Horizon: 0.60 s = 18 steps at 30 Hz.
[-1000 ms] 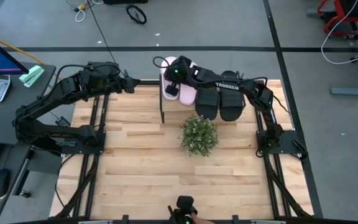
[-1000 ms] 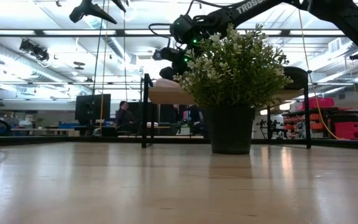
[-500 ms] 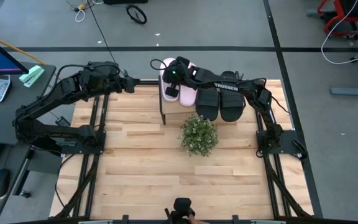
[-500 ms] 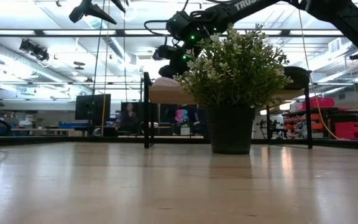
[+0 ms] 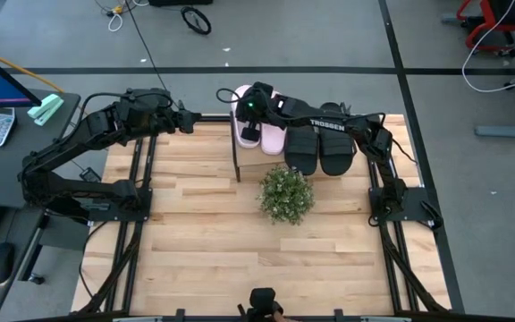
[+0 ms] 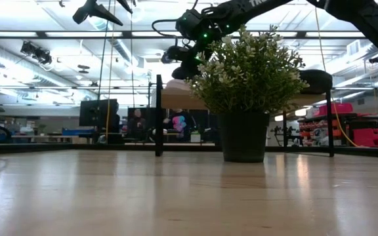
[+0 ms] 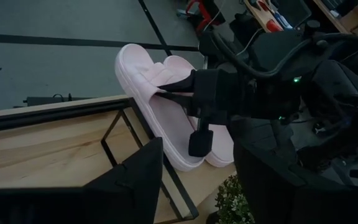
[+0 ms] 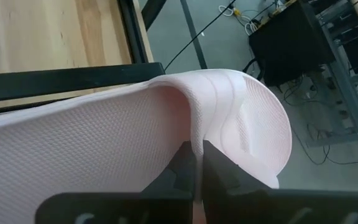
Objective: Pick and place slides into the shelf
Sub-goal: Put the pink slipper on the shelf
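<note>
Slides on shelf w/ plant in front.

Pink slide looked soft & foamy, matt, w/ tiny bumpy dots all over. Black slides looked matt, rubbery. Shelf had a light wood top & thin black metal legs. Table was pale wood strips, smooth, a bit shiny. Plant looked plastic; pot dark, matt.
</note>
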Each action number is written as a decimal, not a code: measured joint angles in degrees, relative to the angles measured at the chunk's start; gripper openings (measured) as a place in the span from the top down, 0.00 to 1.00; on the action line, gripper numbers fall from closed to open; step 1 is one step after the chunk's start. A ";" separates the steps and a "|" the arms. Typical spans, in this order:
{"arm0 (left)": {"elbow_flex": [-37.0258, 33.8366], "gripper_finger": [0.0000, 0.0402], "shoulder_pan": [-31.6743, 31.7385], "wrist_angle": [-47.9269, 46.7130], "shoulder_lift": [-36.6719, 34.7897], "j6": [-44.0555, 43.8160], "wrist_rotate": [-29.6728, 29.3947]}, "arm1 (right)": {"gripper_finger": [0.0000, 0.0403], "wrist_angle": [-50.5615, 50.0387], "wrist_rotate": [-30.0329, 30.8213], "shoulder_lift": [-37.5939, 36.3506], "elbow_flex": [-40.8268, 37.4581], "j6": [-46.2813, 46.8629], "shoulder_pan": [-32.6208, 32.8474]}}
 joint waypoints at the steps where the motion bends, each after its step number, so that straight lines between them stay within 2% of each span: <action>1: -0.01 0.50 0.00 -0.01 0.00 0.00 -0.02 | 0.98 -0.09 -0.04 -0.14 0.00 -0.02 0.00; 9: 0.00 0.51 0.00 -0.01 0.02 0.00 -0.13 | 0.97 -3.76 -4.85 -0.80 0.07 0.18 -0.04; 18: -0.02 0.50 0.00 0.01 0.00 0.06 -0.15 | 0.81 -3.81 -5.26 -1.10 0.07 0.33 0.04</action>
